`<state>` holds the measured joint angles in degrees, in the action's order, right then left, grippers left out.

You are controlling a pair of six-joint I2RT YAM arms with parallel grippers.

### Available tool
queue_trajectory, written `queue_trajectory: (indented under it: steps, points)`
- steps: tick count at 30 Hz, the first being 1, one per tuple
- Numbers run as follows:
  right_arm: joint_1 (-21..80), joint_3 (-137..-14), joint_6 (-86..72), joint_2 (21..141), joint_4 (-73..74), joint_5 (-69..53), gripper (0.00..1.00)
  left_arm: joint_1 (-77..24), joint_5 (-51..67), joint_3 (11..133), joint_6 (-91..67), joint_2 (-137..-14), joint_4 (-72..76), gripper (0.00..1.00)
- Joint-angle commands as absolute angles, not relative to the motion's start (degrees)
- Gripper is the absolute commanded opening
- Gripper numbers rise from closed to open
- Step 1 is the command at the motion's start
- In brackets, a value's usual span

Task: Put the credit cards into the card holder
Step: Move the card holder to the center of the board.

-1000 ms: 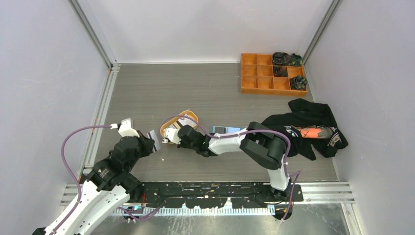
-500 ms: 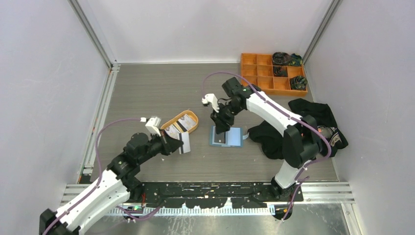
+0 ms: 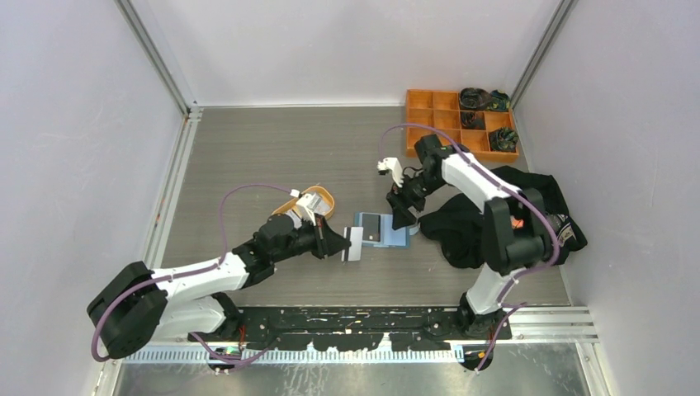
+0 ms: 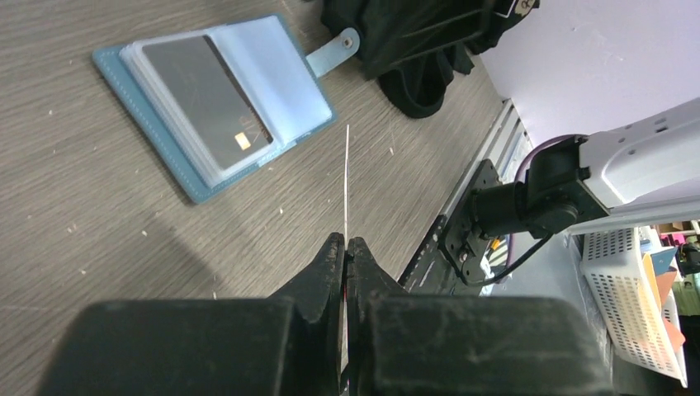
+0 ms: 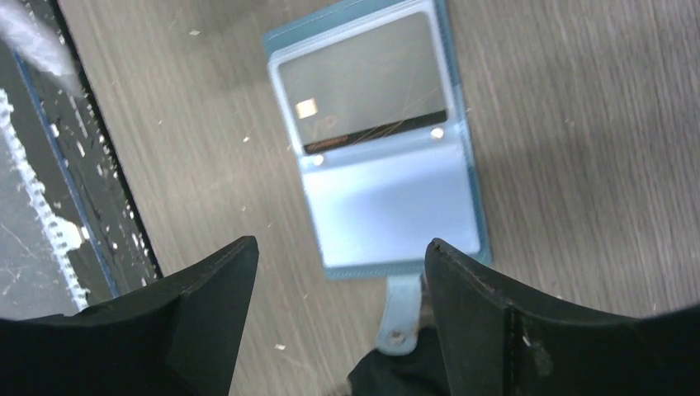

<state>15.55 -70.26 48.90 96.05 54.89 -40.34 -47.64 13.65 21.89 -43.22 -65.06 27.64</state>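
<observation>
The card holder (image 3: pixel 382 230) is laid open near the middle of the worktop (image 3: pixel 248 157), its snap tab beside a black cloth (image 3: pixel 512 206). A dark card (image 5: pixel 361 95) is lodged in one clear pocket; its chip is made out in the wrist views. A pale card (image 3: pixel 354 244), reduced to a thin edge-on line in the left wrist view, is pinched by the left gripper (image 3: pixel 340 243) just left of the holder. The right gripper (image 5: pixel 342 272) is spread above the tab end.
</observation>
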Motion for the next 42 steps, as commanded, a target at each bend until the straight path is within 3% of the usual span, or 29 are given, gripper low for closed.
queue_trajectory:
  steps: [1,10,18,28,35,39,42]
  points:
    - [18.2,-76.0,44.5,103.2,51.4,-40.4,0.78,-48.3,12.5,24.5,-42.6,-64.9,35.9,0.0]
    - [26.3,-80.8,42.5,110.4,46.8,-27.6,0.78,-48.3,11.1,21.4,-43.0,-60.1,33.6,0.0]
    - [29.3,-82.9,45.7,114.0,48.4,-27.5,0.73,-48.3,10.3,18.5,-43.3,-55.4,31.6,0.0]
    - [34.0,-86.2,51.5,115.0,58.5,-36.0,0.53,-49.8,12.1,15.1,-47.4,-54.1,35.4,0.0]
    - [30.7,-84.2,40.0,107.3,51.7,-31.3,0.57,-55.3,5.3,14.3,-50.8,-53.1,35.8,0.0]
    - [26.9,-75.4,46.7,95.5,49.1,-35.7,0.61,-60.1,-4.7,14.5,-54.7,-55.5,36.7,0.0]
    - [23.6,-67.5,56.9,85.1,48.9,-41.6,0.73,-63.4,-12.9,14.8,-58.0,-58.3,38.3,0.0]
